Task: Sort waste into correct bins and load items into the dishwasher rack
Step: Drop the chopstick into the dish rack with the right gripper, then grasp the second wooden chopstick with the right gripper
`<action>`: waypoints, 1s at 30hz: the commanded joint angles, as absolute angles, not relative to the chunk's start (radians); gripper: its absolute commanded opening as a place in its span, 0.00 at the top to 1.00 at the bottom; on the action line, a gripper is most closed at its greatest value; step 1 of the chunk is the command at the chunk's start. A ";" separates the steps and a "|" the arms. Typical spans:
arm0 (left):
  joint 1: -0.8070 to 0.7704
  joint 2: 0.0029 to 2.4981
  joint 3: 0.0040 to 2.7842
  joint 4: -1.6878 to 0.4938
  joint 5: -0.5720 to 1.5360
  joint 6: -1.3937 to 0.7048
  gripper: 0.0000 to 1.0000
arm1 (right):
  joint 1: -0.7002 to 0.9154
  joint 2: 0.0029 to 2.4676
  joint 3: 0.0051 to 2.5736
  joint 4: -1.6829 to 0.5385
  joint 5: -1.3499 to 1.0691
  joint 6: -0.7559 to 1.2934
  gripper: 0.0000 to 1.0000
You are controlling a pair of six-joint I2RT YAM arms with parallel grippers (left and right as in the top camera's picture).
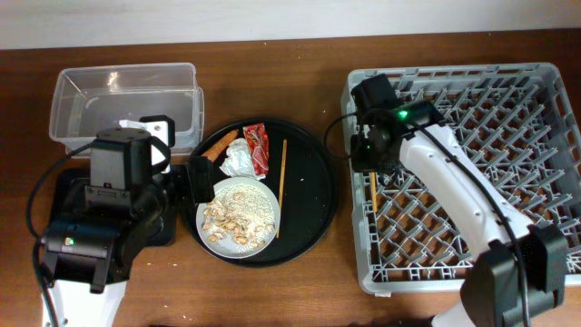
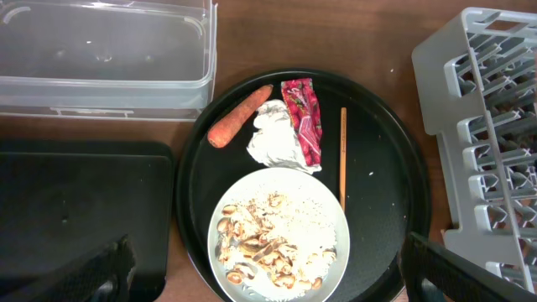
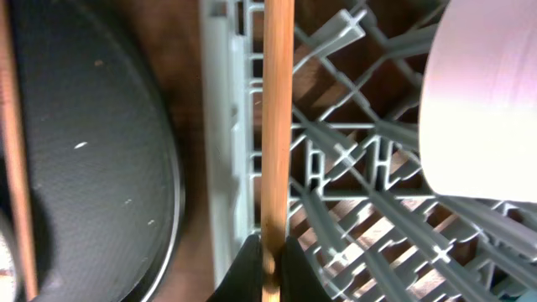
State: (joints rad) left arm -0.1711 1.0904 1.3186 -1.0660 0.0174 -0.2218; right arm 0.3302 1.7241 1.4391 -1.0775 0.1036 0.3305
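Note:
The pale plate (image 1: 205, 232) with beige food scraps (image 1: 238, 216) lies on a round black tray (image 1: 313, 182). Beside it are the carrot (image 1: 218, 147), white napkin (image 1: 240, 162), red wrapper (image 1: 258, 147) and a wooden chopstick (image 1: 281, 186). My left gripper (image 2: 268, 268) is open, hovering over the plate (image 2: 336, 210); the carrot (image 2: 239, 126), napkin (image 2: 275, 144) and wrapper (image 2: 304, 117) lie beyond it. My right gripper (image 3: 268, 260) is shut on a second chopstick (image 3: 277, 109), at the grey rack's (image 1: 508, 109) left edge. The bowl and cup are out of view.
The clear tub (image 1: 127, 100) stands at the back left. The shallow black tray (image 2: 75, 201) lies in front of it, mostly under my left arm. A white rounded shape (image 3: 487, 92) fills the upper right of the right wrist view; I cannot tell what it is.

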 commanded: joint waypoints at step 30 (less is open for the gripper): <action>-0.169 1.092 1.325 -1.065 0.003 -0.228 0.01 | 0.641 2.151 1.422 -0.622 -0.041 0.559 0.85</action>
